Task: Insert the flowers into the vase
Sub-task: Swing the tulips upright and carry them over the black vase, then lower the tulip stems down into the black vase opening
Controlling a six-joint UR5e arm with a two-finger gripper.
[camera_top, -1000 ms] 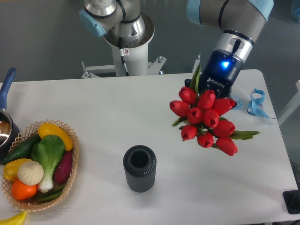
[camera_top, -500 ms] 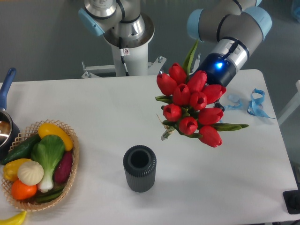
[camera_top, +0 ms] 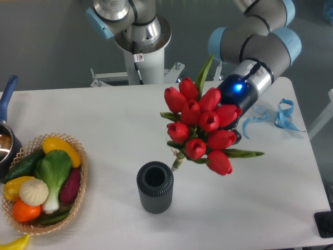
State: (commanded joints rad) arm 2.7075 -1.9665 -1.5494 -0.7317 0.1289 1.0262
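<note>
The flowers (camera_top: 200, 125), a bunch of red tulip buds with green leaves, hang above the table right of centre, tilted with the stems pointing down-left. Their stem ends (camera_top: 178, 159) come close to the upper right of the vase. My gripper (camera_top: 232, 122) is behind the bunch and holds it; the buds hide its fingers. The vase (camera_top: 155, 187) is a dark grey ribbed cylinder standing upright near the table's front middle, its round mouth open and empty.
A wicker basket (camera_top: 78, 195) of toy vegetables sits at the front left. A pot with a blue handle (camera_top: 6, 96) is at the left edge. Blue ribbon (camera_top: 278, 117) lies at the right. A robot base (camera_top: 138, 39) stands behind the table.
The arm has carried the flowers left and toward the vase, turning them so the stems point down at it.
</note>
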